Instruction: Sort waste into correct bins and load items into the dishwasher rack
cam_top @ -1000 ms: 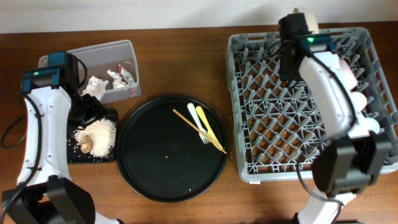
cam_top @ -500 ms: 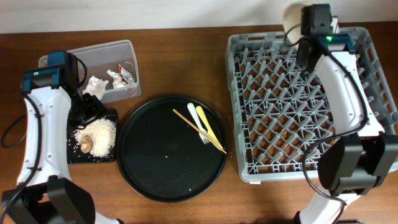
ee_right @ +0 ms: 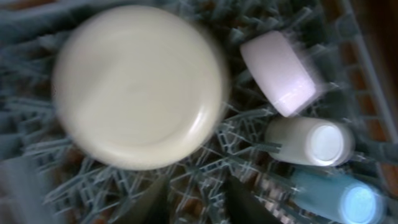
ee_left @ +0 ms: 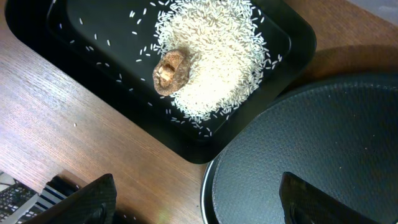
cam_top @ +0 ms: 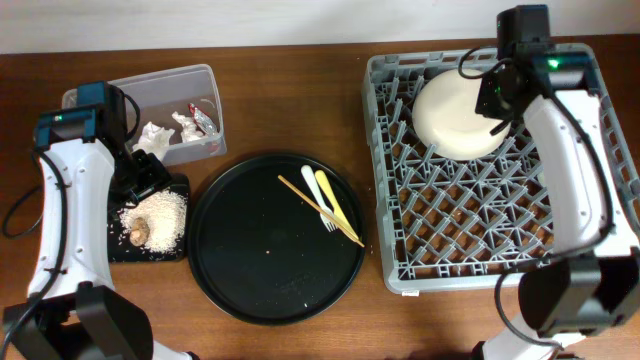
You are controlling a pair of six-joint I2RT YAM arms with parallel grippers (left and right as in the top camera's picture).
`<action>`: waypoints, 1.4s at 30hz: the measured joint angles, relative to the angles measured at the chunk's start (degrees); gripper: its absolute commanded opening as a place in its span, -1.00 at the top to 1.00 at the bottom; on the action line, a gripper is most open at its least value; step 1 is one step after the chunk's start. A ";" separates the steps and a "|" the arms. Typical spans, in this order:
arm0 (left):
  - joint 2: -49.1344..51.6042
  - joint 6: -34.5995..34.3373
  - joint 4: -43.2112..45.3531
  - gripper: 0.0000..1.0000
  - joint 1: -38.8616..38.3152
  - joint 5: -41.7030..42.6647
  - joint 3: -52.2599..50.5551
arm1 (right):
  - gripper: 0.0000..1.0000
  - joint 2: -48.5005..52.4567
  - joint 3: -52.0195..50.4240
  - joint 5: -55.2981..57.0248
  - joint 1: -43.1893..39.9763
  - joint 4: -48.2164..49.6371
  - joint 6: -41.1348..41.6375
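Brown wooden surface (cam_top: 300, 60), pale wall (cam_top: 200, 15) strip along the back. Grey dishwasher rack (cam_top: 400, 250) on the right, round black tray (cam_top: 260, 270) in the middle, and a clear tub (cam_top: 150, 85) and flat black tray (cam_top: 118, 250) on the left.

Cream bowl (cam_top: 458, 116) sits upside down in the rack's back-left part. Beside it in a row are the pink cup (ee_right: 278, 73), white cup (ee_right: 311, 142) and light-blue cup (ee_right: 336, 196).

Rice (ee_left: 211, 56) and brown lump (ee_left: 171, 71) are in the flat tray. Tissue (cam_top: 155, 135) and wrapper (cam_top: 200, 117) are in the tub. Yellow utensil (cam_top: 335, 205), pale utensil (cam_top: 313, 187) and chopsticks (cam_top: 300, 195) are on the round tray.

Right pincer (ee_right: 196, 205) is blurred, fingers spread, gripping nothing, above the rack. Left pincer (ee_left: 199, 205) is spread and empty over the flat tray.

Versus half a second ago, the bowl was up at the rack's back edge on the right pincer and now rests on the pegs. The left arm is unchanged.
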 measured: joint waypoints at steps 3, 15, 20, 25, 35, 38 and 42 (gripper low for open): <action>0.00 0.00 0.20 -0.71 0.00 -0.04 0.00 | -0.50 -2.05 0.44 -29.77 0.90 -10.23 -14.29; 0.00 0.17 1.31 -0.89 0.00 0.04 0.00 | -0.28 5.38 -30.32 -27.87 36.41 24.11 -22.38; 0.00 0.20 1.29 -0.88 0.00 0.04 0.00 | -0.02 10.86 -31.56 -23.23 36.46 29.40 -22.40; 0.00 0.20 1.29 -0.89 0.00 0.04 0.00 | 0.92 11.74 -31.67 -21.94 36.46 26.95 -18.86; 0.00 0.17 1.07 -0.88 0.00 0.02 0.00 | 0.92 -2.25 -22.01 -20.76 32.65 15.19 -13.73; 0.00 0.20 1.07 -0.88 0.00 0.02 0.00 | 0.91 -9.53 -21.42 -16.35 20.98 12.72 -10.84; 0.00 0.20 1.07 -0.89 0.00 0.02 0.00 | 0.92 -8.46 -23.28 -13.51 13.27 9.60 -7.93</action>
